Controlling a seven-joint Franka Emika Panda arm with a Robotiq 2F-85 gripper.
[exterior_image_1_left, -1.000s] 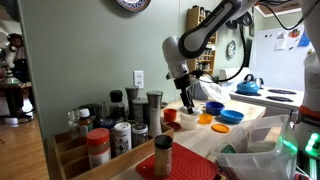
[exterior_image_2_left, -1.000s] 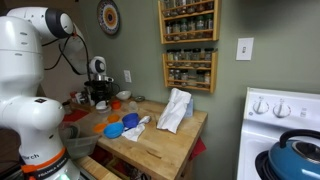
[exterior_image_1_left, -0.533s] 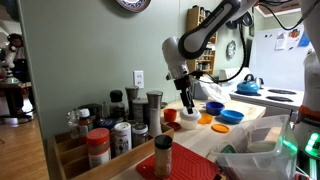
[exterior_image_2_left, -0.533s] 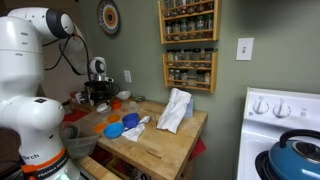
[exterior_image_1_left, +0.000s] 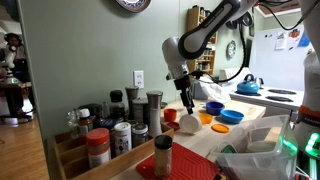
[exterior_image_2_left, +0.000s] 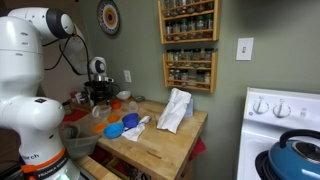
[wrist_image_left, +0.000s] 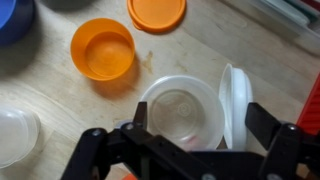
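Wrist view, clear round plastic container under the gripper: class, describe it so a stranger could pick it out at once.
On the pale wooden countertop, look under the open black gripper. The clear round plastic container there is see-through and empty, unlike the opaque orange plastic cup beside it, and a white lid stands at its edge.

Bowl (wrist_image_left: 182, 112) between jaws; cup (wrist_image_left: 103, 50) beyond, leftward; lid (wrist_image_left: 157, 12) beyond cup.
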